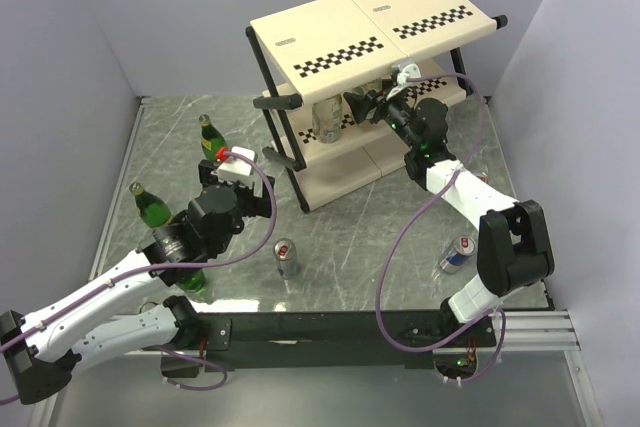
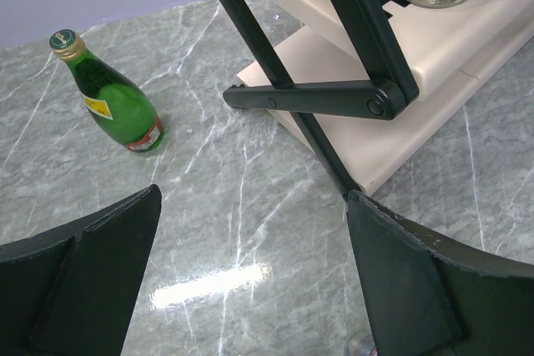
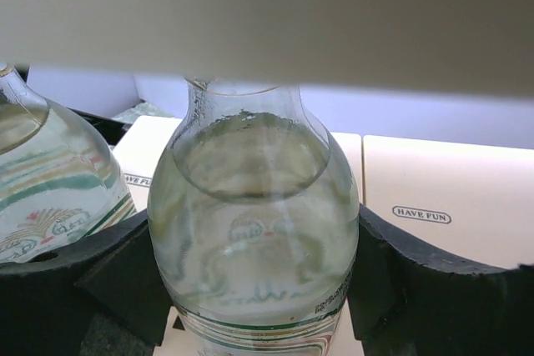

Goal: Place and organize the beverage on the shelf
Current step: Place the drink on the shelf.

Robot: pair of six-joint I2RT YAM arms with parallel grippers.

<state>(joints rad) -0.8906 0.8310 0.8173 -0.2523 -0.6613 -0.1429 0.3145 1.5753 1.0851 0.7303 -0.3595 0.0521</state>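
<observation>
**Fingers [image 3: 400, 285] of the right gripper [image 3: 254, 298] clamp a clear bottle [image 3: 254, 231] inside the shelf [image 1: 300, 39]**

Both dark pads press the wide body of the bottle, one on each flank. The jaws are part-open around it and hold nothing else. The bottle sits squarely between the fingers and stands upright, long axis vertical. Its shoulder and neck rise above the pads until the top panel [image 3: 267, 14] hides the cap. Its base drops out of frame, so I cannot tell whether it rests on the middle tier yet.

A second clear bottle [image 3: 46, 181] stands just outside one finger, upright, near the held one but apparently not touching it.

The step in hand looks like setting this bottle beside its twin. The next move probably calls for settling the base, easing the jaws apart, then drawing straight back. It needs care, with the panel close above and the neighbour close beside.

The left gripper [image 2: 252, 198] is spread wide and empty over the marble table [image 2: 250, 273]. A green bottle [image 2: 113, 102] stands ahead of it, beyond one finger, and the shelf's black foot [image 2: 309, 102] lies ahead toward the other. Two cans [image 1: 287, 257] [image 1: 455, 255] wait on the table, well behind the right fingers.
</observation>
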